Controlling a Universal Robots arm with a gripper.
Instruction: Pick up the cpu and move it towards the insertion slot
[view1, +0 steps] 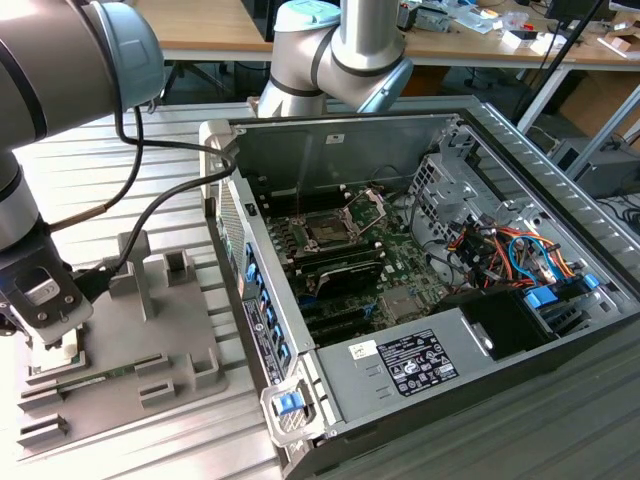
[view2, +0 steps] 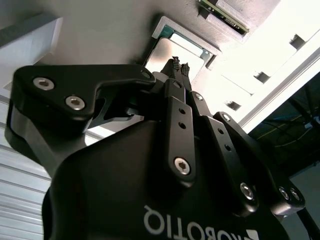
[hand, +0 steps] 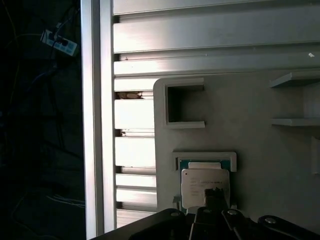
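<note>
Spanning the exterior view is a table (view1: 120, 170) of ribbed aluminium slats, with wooden desks (view1: 200, 30) and clutter behind it. On the table, toward the exterior view's left, lies a grey fixture plate (view1: 150, 330) with raised holders. Just beside it, in the middle, an open computer case (view1: 330, 135) lies on its side, its motherboard exposed. The insertion slot (view1: 328, 230) sits on that board, a square socket with a dark centre, a silver frame and its metal bracket tipped up.

The cpu (hand: 205, 182) is a thin, flat square with a pale silver-white top. It lies level in a shallow grey nest on the fixture plate, with a green edge showing along one side, well apart from the insertion slot.

The gripper (view2: 180, 64) hangs over the fixture plate at the exterior view's left, pointing down at the cpu. Its two black fingers (view2: 181, 135) are drawn close together, the ridged tips side by side with nothing seen between them. In the first wrist view the tips overlap the cpu's metal top near one edge. Whether they touch it cannot be told. A black cable (view1: 160, 200) loops from the arm across the table.
</note>
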